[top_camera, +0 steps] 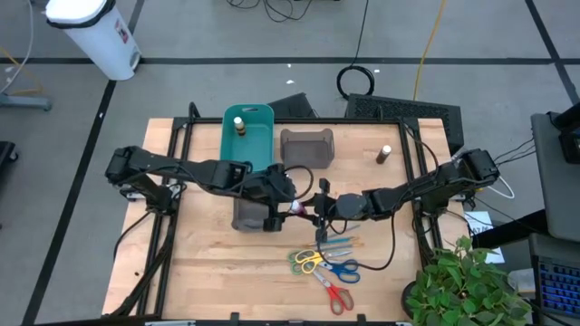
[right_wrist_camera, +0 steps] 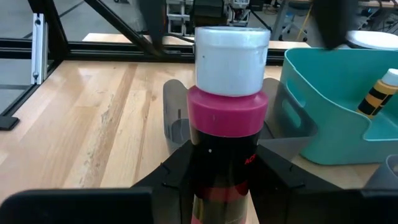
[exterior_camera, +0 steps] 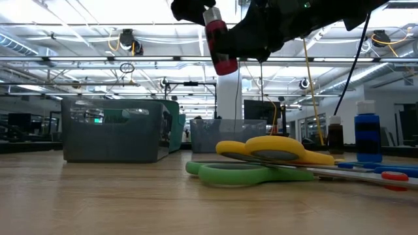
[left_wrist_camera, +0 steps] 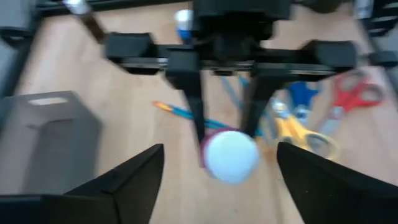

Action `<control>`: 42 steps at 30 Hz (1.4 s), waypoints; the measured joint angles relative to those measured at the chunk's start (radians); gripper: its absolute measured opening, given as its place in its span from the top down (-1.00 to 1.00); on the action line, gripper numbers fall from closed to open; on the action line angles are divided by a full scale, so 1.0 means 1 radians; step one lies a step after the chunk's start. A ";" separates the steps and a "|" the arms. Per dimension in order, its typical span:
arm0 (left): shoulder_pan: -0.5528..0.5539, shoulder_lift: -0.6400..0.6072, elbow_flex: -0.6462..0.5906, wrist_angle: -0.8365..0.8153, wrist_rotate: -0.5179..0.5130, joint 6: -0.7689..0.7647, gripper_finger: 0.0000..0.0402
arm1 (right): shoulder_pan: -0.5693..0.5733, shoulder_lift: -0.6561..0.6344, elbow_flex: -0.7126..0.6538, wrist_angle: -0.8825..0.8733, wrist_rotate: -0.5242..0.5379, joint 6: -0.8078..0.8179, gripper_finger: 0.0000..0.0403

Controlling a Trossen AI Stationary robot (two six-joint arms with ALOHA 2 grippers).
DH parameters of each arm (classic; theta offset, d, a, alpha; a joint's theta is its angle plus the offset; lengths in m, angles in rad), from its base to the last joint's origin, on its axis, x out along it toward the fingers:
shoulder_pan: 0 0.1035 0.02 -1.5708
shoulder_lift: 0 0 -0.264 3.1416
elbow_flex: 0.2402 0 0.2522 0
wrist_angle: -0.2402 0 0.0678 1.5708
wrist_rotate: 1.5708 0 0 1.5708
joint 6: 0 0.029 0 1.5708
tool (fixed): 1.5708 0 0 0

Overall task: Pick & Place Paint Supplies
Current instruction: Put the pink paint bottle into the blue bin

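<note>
Glossy pink white-capped bottle (right_wrist_camera: pixel 227 112) — cylindrical

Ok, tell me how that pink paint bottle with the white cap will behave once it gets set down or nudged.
The pink paint bottle is tall and narrow under a wide white cap, so it probably tips easily. Round-bodied, it would likely roll if it falls. The right gripper holds it low on smooth plastic, so it may slip or pivot.

You have bare counter (top_camera: pixel 208 272) at the front left; scissors (top_camera: pixel 324 267) crowd the front centre, and the grey bin (top_camera: pixel 306 149) and teal bin (top_camera: pixel 248 136) block the back.
</note>
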 joint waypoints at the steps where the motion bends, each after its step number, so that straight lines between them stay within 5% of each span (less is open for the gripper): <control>1: 0.002 0.009 0.000 0.005 0.022 -0.002 -0.48 | 0.000 0.000 0.000 0.000 0.000 0.000 0.48; 25: 0.010 0.032 0.000 0.013 0.040 0.007 0.39 | 0.000 0.000 0.000 0.000 0.001 0.001 0.48; 32: 0.010 0.032 0.030 -0.026 0.027 0.020 0.40 | 0.000 0.000 0.000 0.006 0.003 0.007 0.38; 42: 0.038 -0.010 0.236 -0.316 -0.125 0.074 0.40 | 0.000 -0.018 -0.001 -0.018 0.002 0.008 -0.01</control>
